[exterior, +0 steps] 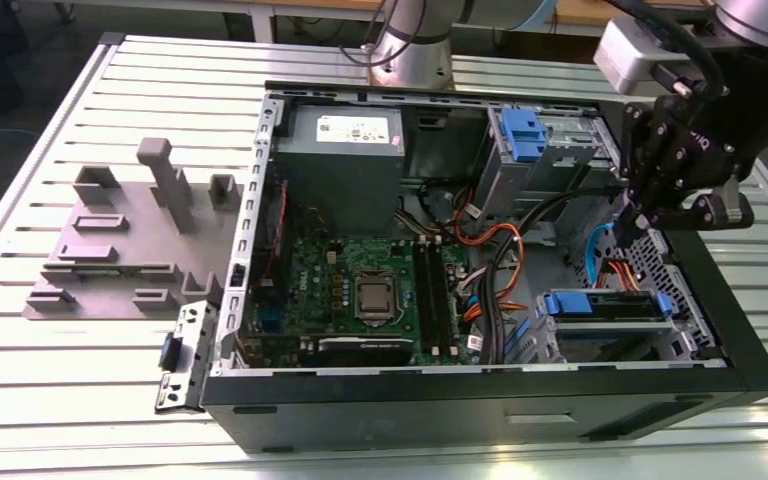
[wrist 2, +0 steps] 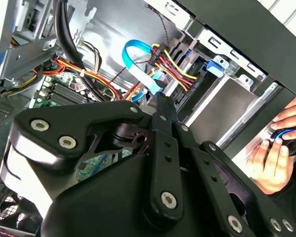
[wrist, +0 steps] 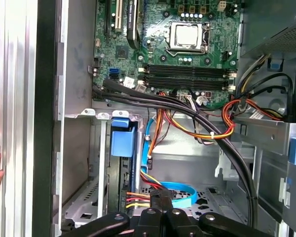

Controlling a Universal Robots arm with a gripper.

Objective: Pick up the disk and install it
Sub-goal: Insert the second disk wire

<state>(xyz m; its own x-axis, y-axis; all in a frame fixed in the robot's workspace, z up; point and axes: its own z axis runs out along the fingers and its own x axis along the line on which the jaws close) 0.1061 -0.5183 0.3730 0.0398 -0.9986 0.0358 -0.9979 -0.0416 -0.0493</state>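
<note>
The disk (exterior: pixel 607 305) lies in the drive bay at the near right corner of the open computer case (exterior: pixel 244 240), its blue rail facing up. In the first wrist view its blue rail (wrist: pixel 123 142) sits inside the bay's metal cage. My gripper (exterior: pixel 635 228) hangs over the right side of the case, above and a little behind the disk, apart from it. Its black fingers (wrist: pixel 156 201) are shut together with nothing between them, just above red, yellow and blue cables. In the second wrist view the fingertips (wrist 2: pixel 160 101) point at those cables.
A tall blue clip (exterior: pixel 523 135) stands in the upper bay at the back right. The grey power supply (exterior: pixel 344 135) and green motherboard (exterior: pixel 357 290) lie in the case. A grey fixture (exterior: pixel 124 235) sits on the slatted table. A person's hand (wrist 2: pixel 274 158) rests beside the case.
</note>
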